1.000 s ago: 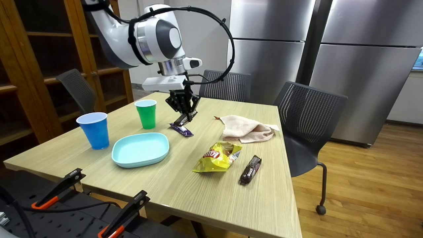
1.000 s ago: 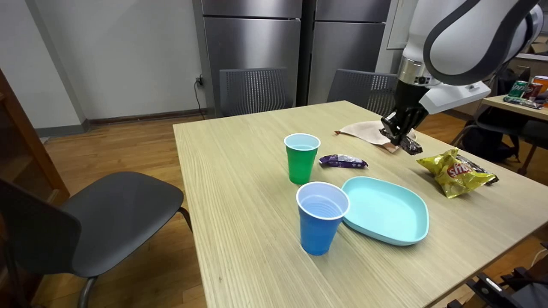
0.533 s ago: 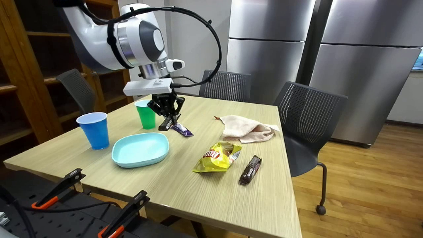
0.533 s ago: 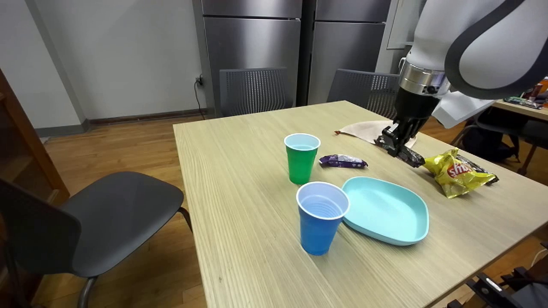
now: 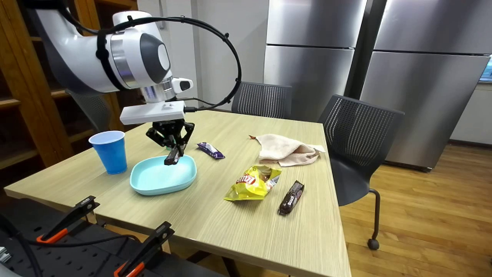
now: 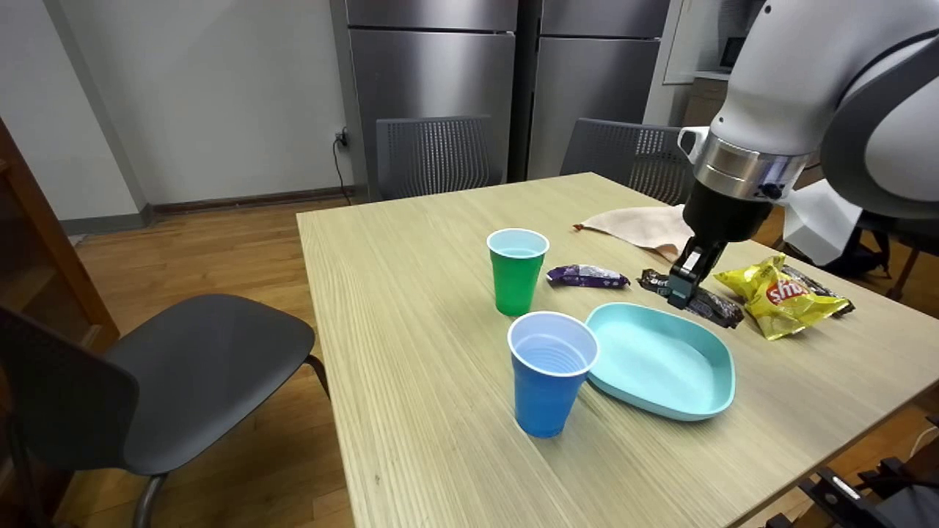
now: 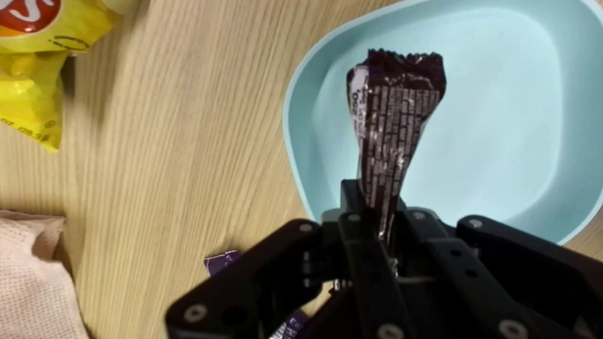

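One dark bar [image 7: 393, 122] is pinched in the hand [image 7: 377, 207], up over the edge of the plate [image 6: 660, 367]. Near the hand lies a purple bar [image 6: 587, 276], and the green cup [image 6: 516, 279] stands close too. Farther from the hand I see the blue cup [image 6: 549, 389] and yellow bag [image 6: 781, 297], then the cloth [image 5: 286, 148] and a second bar [image 5: 291, 197].

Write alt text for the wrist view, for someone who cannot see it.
The gripper holds a dark-wrapped bar, seen over a turquoise dish at upper right. On the wood-grained table lie a yellow chip bag at upper left, a pinkish cloth at lower left, and a partly hidden purple packet.
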You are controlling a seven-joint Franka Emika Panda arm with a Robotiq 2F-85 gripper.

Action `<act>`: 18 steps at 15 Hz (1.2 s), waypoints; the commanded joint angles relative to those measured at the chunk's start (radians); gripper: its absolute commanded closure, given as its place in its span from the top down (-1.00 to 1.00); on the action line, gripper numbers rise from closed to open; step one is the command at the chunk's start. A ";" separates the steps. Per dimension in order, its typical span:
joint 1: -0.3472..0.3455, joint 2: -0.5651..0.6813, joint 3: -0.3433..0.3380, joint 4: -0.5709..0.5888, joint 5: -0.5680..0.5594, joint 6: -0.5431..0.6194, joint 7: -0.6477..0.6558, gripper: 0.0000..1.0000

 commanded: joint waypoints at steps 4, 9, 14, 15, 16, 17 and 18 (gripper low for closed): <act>0.061 -0.035 -0.008 -0.085 -0.084 0.060 0.012 -0.94; 0.111 -0.013 -0.013 -0.079 -0.089 0.076 0.024 -0.94; 0.139 0.017 -0.027 -0.064 -0.082 0.080 0.030 -0.94; 0.142 0.022 -0.030 -0.060 -0.082 0.081 0.030 -0.94; 0.144 0.026 -0.030 -0.059 -0.079 0.081 0.030 -0.94; 0.149 0.029 -0.034 -0.056 -0.079 0.080 0.030 -0.94; 0.155 0.031 -0.039 -0.055 -0.080 0.080 0.031 -0.94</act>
